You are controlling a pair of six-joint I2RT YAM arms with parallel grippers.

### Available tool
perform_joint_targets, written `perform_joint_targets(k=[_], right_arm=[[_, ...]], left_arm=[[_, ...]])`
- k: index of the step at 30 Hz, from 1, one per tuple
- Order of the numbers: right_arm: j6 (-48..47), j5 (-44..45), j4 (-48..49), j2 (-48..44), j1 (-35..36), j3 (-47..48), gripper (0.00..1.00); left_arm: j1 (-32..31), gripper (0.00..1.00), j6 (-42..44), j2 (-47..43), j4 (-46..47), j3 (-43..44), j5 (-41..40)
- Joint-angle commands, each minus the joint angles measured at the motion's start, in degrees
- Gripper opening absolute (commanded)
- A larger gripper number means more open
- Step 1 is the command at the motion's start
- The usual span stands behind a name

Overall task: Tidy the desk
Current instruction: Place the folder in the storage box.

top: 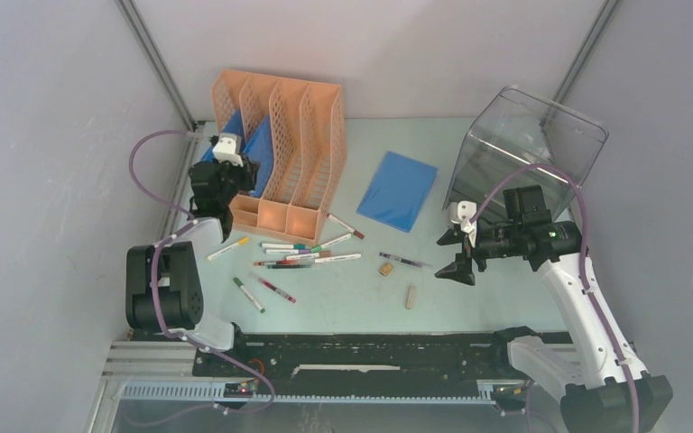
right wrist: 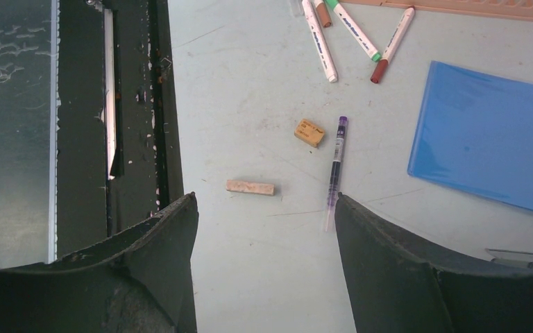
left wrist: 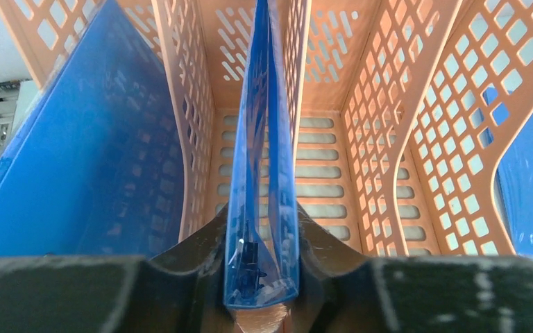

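- My left wrist view shows my left gripper clamped on a blue folder in the orange rack.
- My right gripper hangs released above the desk, near a purple pen.

1. We see an upright blue folder between the fingers of the left claw, inside an orange file rack.
2. Left of that claw, a second blue folder fills the next slot.
3. Just ahead of the right claw we find a tan stick, a small tan block and a purple pen.
4. Farther ahead lie markers; to its right, a flat blue folder.
5. From above, a clear plastic box stands just beyond the right claw.
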Motion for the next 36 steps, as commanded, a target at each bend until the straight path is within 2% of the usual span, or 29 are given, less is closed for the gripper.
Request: perform_joint_targets(k=[1,11,18,30,36], right_arm=[[-0.6,-0.4,0.6,-0.2,0.4,0.0,0.79],[-0.6,-0.9,0.5,-0.5,0.0,0.0,0.79],[-0.6,-2.0,0.4,-0.7,-0.6,0.0,0.8],[0.2,-4.9,0.2,-0.6,-3.0,-0.1,0.8],[10.5,-5.3,9.3,-1.9,-3.6,-3.4,0.8]], left_arm=[[0.5,0.35,-2.4,-2.7,3.5,0.0,-2.1],[0.6,0.55,-9.0,-10.3,-7.1,3.2,-8.2],[0.9,0.82,-17.1,-18.6,-14.9,4.0,-9.7],[1.5,0.89,-29.2,-31.8,-23.0,0.0,-6.5],[1.5,0.91,-33.3,-37.8,-25.8,-3.1,-1.8]])
